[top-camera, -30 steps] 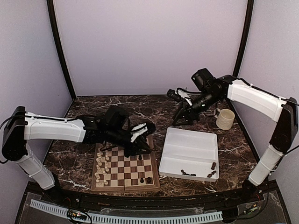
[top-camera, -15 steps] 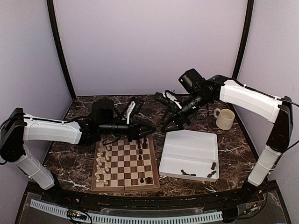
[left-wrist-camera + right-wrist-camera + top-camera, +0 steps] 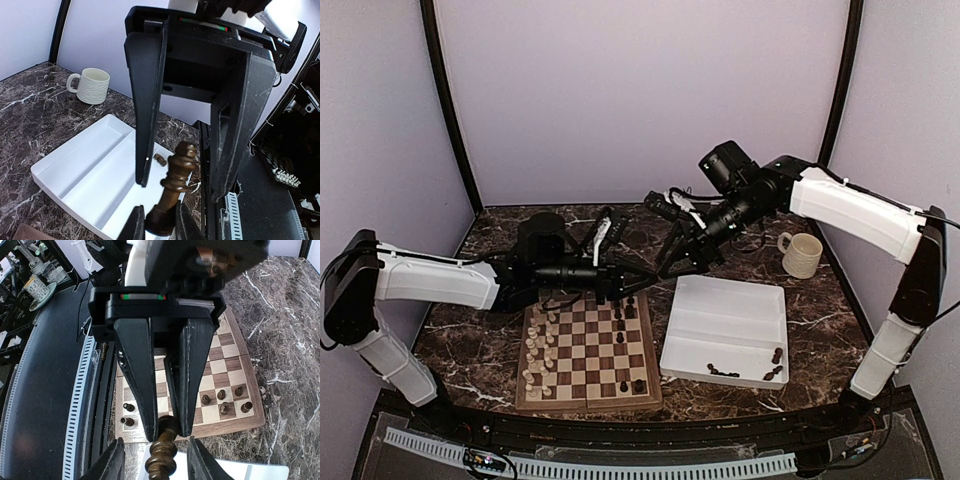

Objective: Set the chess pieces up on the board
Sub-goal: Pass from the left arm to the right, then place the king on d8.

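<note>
My left gripper (image 3: 159, 220) is shut on the base of a dark brown chess piece (image 3: 176, 177), held level above the far right corner of the board (image 3: 588, 400). My right gripper (image 3: 155, 460) faces it end to end. Its jaws stand open around the piece's head (image 3: 162, 457), with a gap on each side. The two grippers meet in the top view, the left gripper (image 3: 638, 275) beside the right gripper (image 3: 670, 264). Cream chess pieces (image 3: 535, 345) line the board's left side. Some dark ones (image 3: 623, 315) stand on its right part.
A white tray (image 3: 725, 310) lies right of the board, with several dark pieces (image 3: 725, 372) along its near edge. A cream mug (image 3: 802, 255) stands at the back right on the marble table. The left arm reaches across the space above the board's far edge, and the right arm comes in from the right.
My left gripper rose off the board with the dark piece and turned it toward the right arm. The right arm came left, and its jaws now stand around the piece's head.
</note>
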`<state>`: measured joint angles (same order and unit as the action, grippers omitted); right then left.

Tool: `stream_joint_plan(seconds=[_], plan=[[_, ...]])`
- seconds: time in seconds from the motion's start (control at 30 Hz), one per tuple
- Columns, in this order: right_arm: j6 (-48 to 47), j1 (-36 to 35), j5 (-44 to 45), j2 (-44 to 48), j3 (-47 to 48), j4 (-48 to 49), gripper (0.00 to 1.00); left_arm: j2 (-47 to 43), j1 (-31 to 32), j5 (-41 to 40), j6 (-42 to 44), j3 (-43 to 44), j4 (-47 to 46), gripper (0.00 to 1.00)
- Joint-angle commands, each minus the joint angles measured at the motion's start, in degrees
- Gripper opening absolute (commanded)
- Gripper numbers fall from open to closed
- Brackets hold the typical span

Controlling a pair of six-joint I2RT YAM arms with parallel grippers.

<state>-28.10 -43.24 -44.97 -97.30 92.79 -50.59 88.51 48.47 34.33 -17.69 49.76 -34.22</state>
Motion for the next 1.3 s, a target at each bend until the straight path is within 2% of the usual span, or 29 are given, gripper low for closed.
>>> stream_joint_plan(seconds=[0.0, 0.13, 0.33, 0.53, 0.6, 0.7, 0.8, 0.87, 1.13, 1.27], plan=[[0.72, -0.35, -0.43, 0.22, 2.27, 0.64, 0.39, 0.22, -0.3, 1.48, -0.33, -0.18, -2.18, 0.13], [0.76, -0.35, -0.85, -0.08, 1.92, 0.5, 0.29, 0.09, -0.24, 1.38, -0.47, -0.39, -2.7, 0.13], [1.02, -0.35, -0.33, -0.3, 1.51, 0.77, 0.25, -0.47, -0.24, 1.05, -0.88, -1.07, -3.5, 0.13], [1.49, -0.41, 0.74, -0.83, 1.8, 1.24, 0.02, -1.18, -0.23, -0.07, -0.65, -1.48, -3.15, 0.14], [1.79, -0.35, 3.13, -1.24, 2.14, 1.44, 0.0, -1.98, -0.24, -2.44, -0.18, -1.77, -1.59, 0.23], [2.04, -0.51, 8.12, -2.08, 3.26, 1.7, 0.0, -4.6, -0.24, -10.55, 2.3, -2.47, 2.39, 0.45], [2.21, -1.02, 13.31, -3.7, 4.8, 1.5, 0.0, -10.03, -0.37, -17.58, 7.06, -4.5, 7.25, 0.62], [1.71, -1.53, 16.11, -5.42, 6.16, 0.37, 0.0, -13.73, -0.8, -22.69, 9.44, -5.85, 9.72, 0.69], [-0.69, -8.11, 26.88, -14.66, 12.15, -4.56, 0.0, -25.58, -5.33, -47.76, 13.99, -8.64, 18.08, 0.83], [-1.99, -11.87, 31.67, -20.03, 16.85, -8.16, 0.0, -29.23, -7.58, -54.33, 15.55, -10.6, 18.06, 0.84]])
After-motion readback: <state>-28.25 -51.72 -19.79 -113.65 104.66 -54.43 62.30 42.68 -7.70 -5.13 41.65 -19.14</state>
